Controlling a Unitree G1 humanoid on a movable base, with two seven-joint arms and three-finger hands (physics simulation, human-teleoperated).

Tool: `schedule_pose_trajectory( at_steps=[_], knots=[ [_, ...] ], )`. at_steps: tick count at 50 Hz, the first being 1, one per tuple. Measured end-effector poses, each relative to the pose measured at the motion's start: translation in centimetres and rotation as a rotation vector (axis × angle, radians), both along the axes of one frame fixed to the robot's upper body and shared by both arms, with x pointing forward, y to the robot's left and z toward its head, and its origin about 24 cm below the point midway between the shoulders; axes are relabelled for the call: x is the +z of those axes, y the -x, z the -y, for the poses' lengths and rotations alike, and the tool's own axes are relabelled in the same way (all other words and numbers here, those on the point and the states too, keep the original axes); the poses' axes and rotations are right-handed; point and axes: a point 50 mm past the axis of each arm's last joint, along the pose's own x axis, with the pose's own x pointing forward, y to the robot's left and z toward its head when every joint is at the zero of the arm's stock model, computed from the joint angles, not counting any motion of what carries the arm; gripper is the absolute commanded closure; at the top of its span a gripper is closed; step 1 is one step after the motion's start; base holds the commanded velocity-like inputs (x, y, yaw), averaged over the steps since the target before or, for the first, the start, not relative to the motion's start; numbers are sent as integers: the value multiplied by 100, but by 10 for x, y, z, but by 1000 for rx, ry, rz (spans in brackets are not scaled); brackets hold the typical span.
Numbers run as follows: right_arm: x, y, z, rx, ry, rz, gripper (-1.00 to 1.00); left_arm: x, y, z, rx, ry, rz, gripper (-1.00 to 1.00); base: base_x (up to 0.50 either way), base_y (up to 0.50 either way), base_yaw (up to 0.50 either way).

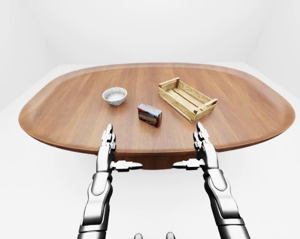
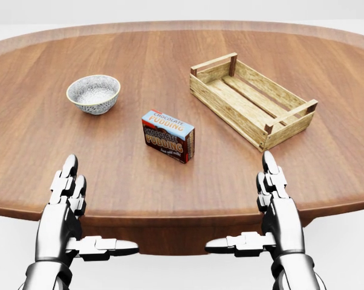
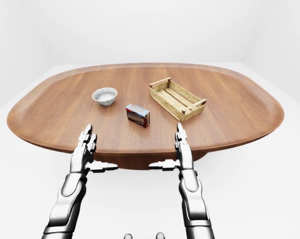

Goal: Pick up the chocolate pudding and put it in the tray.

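The chocolate pudding box (image 2: pixel 168 136) stands on the wooden table (image 2: pixel 327 163) near the middle of the head view. The wooden slatted tray (image 2: pixel 251 98) lies empty to its upper right. My left hand (image 2: pixel 79 211) is open at the lower left, over the table's near edge, thumb pointing inward. My right hand (image 2: pixel 260 208) is open at the lower right, mirrored. Both hands are empty and well short of the box, which lies between and beyond them.
A small speckled bowl (image 2: pixel 94 93) sits left of the box. The oval table's near edge (image 2: pixel 182 214) runs under both hands. White floor and walls surround the table (image 1: pixel 269 189).
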Motion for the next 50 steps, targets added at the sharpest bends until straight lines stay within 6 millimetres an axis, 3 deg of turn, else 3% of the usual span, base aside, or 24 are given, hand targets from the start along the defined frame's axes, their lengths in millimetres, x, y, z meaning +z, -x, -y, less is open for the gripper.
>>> schedule_pose_trajectory(
  at_steps=[26, 50],
  knots=[
    [2, 1, 0, -1, 5, 11, -100, 0, 0, 0, 0, 0, 1, -100, 17, 0, 0],
    [26, 11, 2, -30, 8, 163, -100, 0, 0, 0, 0, 0, 1, -100, 17, 0, 0]
  ],
)
